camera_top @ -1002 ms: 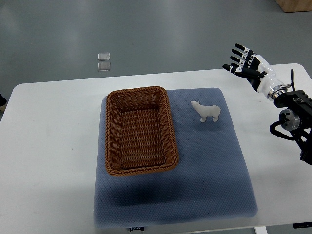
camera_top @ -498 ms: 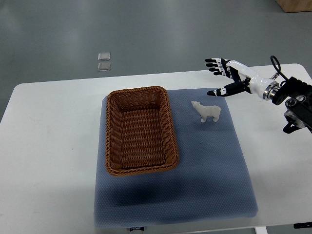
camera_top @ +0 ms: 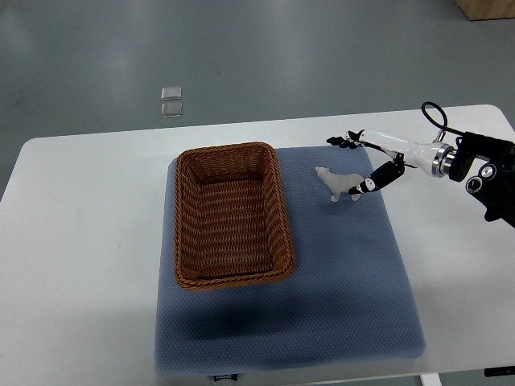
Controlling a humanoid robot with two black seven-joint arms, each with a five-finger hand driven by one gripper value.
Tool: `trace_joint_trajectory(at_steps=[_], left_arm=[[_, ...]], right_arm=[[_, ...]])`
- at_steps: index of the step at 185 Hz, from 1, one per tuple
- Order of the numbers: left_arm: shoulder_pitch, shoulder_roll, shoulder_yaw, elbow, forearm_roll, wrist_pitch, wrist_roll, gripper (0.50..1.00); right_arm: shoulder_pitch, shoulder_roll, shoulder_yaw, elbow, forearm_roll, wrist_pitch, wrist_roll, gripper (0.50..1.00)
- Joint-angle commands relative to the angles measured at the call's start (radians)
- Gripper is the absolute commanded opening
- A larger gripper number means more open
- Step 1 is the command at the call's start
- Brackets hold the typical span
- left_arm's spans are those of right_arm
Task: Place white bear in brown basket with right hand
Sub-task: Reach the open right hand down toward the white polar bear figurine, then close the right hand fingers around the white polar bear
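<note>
While your right hand (camera_top: pixel 364 163) brackets the bear (camera_top: pixel 339 184) with spread fingers, gripping nothing, the bear stands at the basket's (camera_top: pixel 232 215) three o'clock; closing unevenly could topple it.

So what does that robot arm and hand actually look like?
The right hand has mostly black fingers and a white palm. A silver metal ring joins it to a bulky black forearm, with a thin black cable looping above the wrist.
</note>
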Motion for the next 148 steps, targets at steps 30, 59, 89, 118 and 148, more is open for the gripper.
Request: trace_joint_trajectory(at_steps=[30, 59, 89, 118, 148], left_arm=[[0.000, 0.000, 0.000, 0.000, 0.000, 0.000, -0.001, 1.000], [0.000, 0.000, 0.000, 0.000, 0.000, 0.000, -0.001, 1.000], [0.000, 0.000, 0.000, 0.000, 0.000, 0.000, -0.001, 1.000], [0.000, 0.000, 0.000, 0.000, 0.000, 0.000, 0.001, 1.000], [0.000, 0.000, 0.000, 0.000, 0.000, 0.000, 0.001, 1.000]], right_arm=[[0.000, 0.001, -0.124, -0.001, -0.025, -0.125, -0.014, 0.876], [0.005, 0.001, -0.164, -0.001, -0.025, -0.164, -0.014, 0.840], [0.008, 0.004, -0.164, -0.001, -0.025, -0.166, -0.015, 0.805], [0.006, 0.012, -0.164, -0.001, -0.061, -0.189, -0.046, 0.795], [0.006, 0.013, -0.166, -0.001, -0.074, -0.194, -0.063, 0.736]])
